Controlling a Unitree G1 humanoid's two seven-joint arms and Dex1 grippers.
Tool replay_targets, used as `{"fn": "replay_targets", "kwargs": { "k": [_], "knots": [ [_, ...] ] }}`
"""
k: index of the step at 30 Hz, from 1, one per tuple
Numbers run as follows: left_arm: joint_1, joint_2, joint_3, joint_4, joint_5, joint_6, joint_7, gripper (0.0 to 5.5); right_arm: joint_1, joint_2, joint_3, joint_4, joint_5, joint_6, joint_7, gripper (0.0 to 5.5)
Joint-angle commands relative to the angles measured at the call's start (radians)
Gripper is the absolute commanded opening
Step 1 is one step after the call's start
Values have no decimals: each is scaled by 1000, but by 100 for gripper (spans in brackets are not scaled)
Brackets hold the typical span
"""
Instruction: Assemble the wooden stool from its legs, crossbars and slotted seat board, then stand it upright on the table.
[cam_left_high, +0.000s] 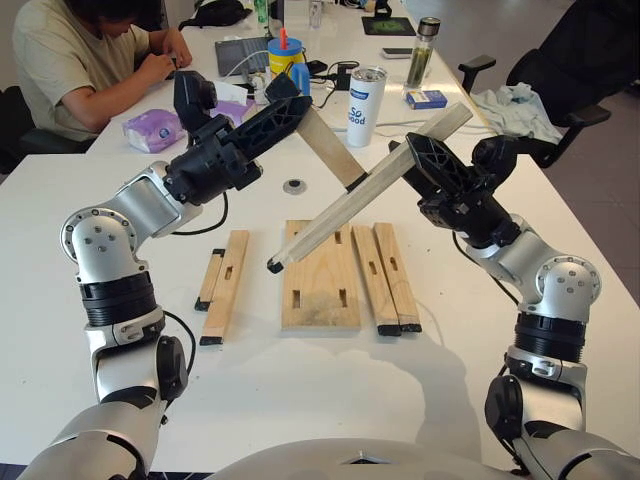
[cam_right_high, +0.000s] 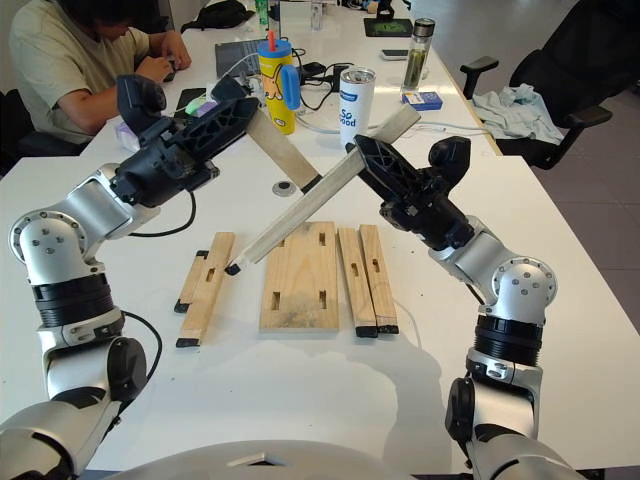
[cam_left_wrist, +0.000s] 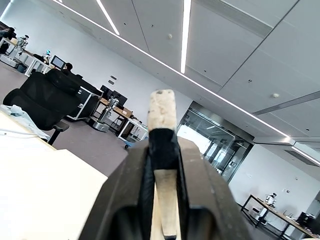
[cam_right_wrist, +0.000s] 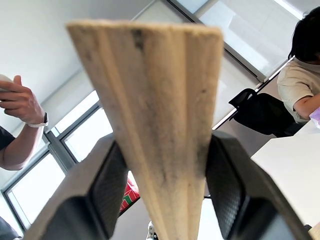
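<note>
The slotted seat board (cam_left_high: 320, 285) lies flat at the table's middle. Two wooden legs (cam_left_high: 386, 280) lie side by side just right of it, and two more pieces (cam_left_high: 222, 285) lie to its left. My left gripper (cam_left_high: 292, 108) is shut on a short wooden bar (cam_left_high: 328, 148), held up above the board's far edge. A long leg (cam_left_high: 340, 215) is clamped in my shut right gripper (cam_left_high: 428, 158) and slants down, its black-tipped end hovering near the board's left far corner. The two held pieces meet in the air, the bar's end against the leg's side. Up close, the left wrist view has the bar (cam_left_wrist: 163, 112) between the fingers, and the right wrist view has the leg (cam_right_wrist: 155, 100).
A white tumbler (cam_left_high: 366, 105), a yellow bottle (cam_left_high: 287, 55), cables and a purple tissue pack (cam_left_high: 153, 128) stand behind the work area. A cable grommet (cam_left_high: 294, 186) sits in the table. A person sits at the far left. The near table is bare white.
</note>
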Motion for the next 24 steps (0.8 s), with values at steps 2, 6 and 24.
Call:
{"fn": "replay_targets", "kwargs": {
  "k": [2,6,24],
  "knots": [
    [-35,2,53,37,-57,-29,41,155,-1,-15,9,-7,-15,-6,14,207],
    [-67,36,156,84,-99,-103,107,226,41,-27,5,-56,-69,-34,47,207],
    [539,261,-782,-177,1102,-809,-335,309,0,-320,93,257,-609,-317,528,206]
  ]
}}
